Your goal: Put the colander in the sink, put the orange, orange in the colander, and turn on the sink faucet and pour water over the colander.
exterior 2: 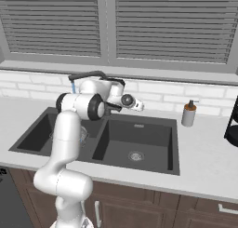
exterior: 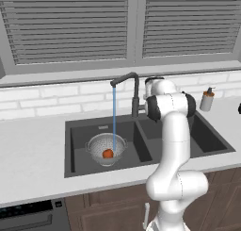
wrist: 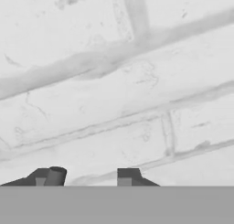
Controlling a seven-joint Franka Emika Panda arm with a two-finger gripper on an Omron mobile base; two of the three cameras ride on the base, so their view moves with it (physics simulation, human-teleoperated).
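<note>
Now water (exterior: 114,117) is rinsing the orange (exterior: 108,153) in the colander (exterior: 107,148); gripper (wrist: 87,175) fingers standing slightly apart, clasping nothing, facing tile wall (wrist: 137,81).

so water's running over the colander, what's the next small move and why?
Probably draw the gripper back from the tile wall and stop. The water from the sink faucet already falls into the colander in the sink; one orange shows, a second I cannot confirm.
</note>
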